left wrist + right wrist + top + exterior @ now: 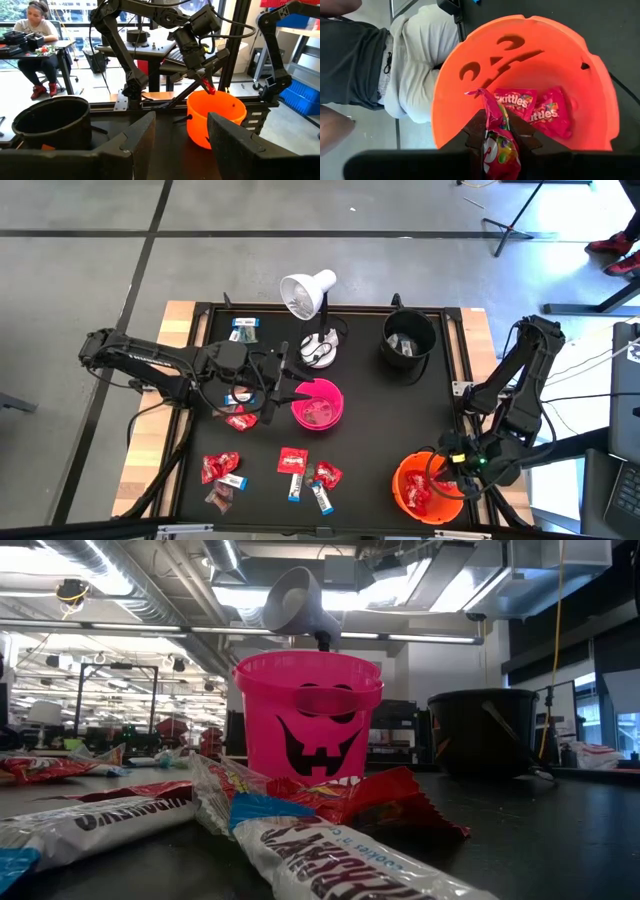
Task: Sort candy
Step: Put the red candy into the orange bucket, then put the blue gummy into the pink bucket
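Two red packets [540, 107] lie at the bottom of the orange bucket [560, 55], and a third red packet [497, 135] is pinched between the closed fingers of the right hand [499, 131], which hangs just over that bucket's mouth. Measured from the orange bucket, the pink bucket [318, 404] stands across the counter [400, 430] toward the left arm, with the left hand [283, 380] just beside it, fingers spread and holding nothing. Most of the loose candy [290, 472] lies scattered on the counter beside the orange bucket's left-arm side, red packets mixed with white-and-blue bars. A black bucket [408, 340] stands beyond the orange bucket, and a white desk lamp [312, 305] stands just past the pink one.
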You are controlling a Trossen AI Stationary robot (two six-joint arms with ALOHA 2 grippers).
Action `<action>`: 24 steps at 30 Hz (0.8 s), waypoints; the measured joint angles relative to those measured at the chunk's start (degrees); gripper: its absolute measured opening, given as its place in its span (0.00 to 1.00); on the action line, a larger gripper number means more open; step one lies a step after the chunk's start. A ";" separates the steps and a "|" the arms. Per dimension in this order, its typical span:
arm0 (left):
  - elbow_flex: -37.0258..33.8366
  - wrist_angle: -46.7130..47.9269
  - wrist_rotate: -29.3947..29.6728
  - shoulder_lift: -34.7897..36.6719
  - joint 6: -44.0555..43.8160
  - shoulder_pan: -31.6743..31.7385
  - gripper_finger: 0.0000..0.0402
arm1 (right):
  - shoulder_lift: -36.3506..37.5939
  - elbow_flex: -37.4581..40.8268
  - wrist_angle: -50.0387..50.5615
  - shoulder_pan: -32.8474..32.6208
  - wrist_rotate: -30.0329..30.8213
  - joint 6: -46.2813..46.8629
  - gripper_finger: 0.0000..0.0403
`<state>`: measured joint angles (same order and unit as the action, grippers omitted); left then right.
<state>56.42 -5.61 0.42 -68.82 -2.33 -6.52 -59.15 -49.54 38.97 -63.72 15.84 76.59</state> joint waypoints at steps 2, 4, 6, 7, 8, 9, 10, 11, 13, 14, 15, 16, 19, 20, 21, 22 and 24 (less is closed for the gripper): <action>0.00 0.00 0.33 0.00 0.00 0.01 0.42 | 0.06 0.00 -0.37 0.00 0.00 0.02 0.12; 0.00 0.00 0.38 0.00 0.00 0.01 0.42 | 0.14 0.00 -0.34 0.00 0.00 0.03 0.13; 0.00 -0.01 0.38 -0.05 0.00 0.02 0.42 | 0.18 0.00 -0.57 0.00 0.00 0.06 0.15; 0.00 -0.07 0.38 -0.18 0.00 0.00 0.42 | 0.19 0.00 -0.80 0.00 0.00 0.06 0.17; 0.00 -0.02 0.38 -0.24 0.00 0.00 0.42 | 0.19 0.00 -1.03 0.00 0.00 0.06 0.20; 0.00 0.10 0.38 -0.30 0.00 0.00 0.42 | 0.19 0.00 -1.26 0.00 0.00 0.07 0.22; 0.00 0.14 0.37 -0.34 0.00 0.02 0.42 | 0.19 0.00 -1.56 0.00 0.00 -0.01 0.26; 0.00 -0.13 0.38 -0.62 0.00 0.01 0.42 | 0.19 0.00 -1.82 0.00 0.04 -0.28 0.29; 0.00 -0.43 0.38 -1.03 0.00 0.01 0.42 | 0.19 0.00 -2.09 0.00 0.04 -0.43 0.36; -0.05 -0.16 0.38 -1.20 0.00 0.00 0.42 | 0.26 0.00 -2.30 0.00 0.04 -0.47 0.39; -0.07 -0.38 0.38 -1.54 0.00 0.00 0.42 | 0.29 0.00 -2.63 0.00 0.06 -0.49 0.43; -0.04 -0.90 0.38 -1.88 0.00 0.00 0.42 | 0.42 0.00 -2.97 0.00 0.55 -0.49 0.46; -0.07 -0.75 0.38 -2.38 0.00 0.02 0.42 | 1.05 0.00 -3.84 0.00 5.14 -0.54 0.52; -0.07 -0.99 0.38 -2.49 0.06 0.00 0.42 | 1.37 0.00 -4.63 0.00 7.79 -0.57 0.54; -0.07 -0.98 0.38 -2.51 0.25 0.02 0.42 | 1.71 0.00 -5.57 0.00 10.45 -0.58 0.55; -0.06 -1.04 0.38 -2.53 0.66 0.00 0.42 | 2.10 0.00 -6.64 0.00 13.47 -0.56 0.56; -0.07 -2.04 0.39 -2.54 1.37 0.00 0.42 | 2.86 0.00 -8.61 0.00 19.21 -0.58 0.57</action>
<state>56.36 -7.65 0.81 -71.35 -0.96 -6.52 -56.29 -49.54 30.37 -63.72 35.05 76.01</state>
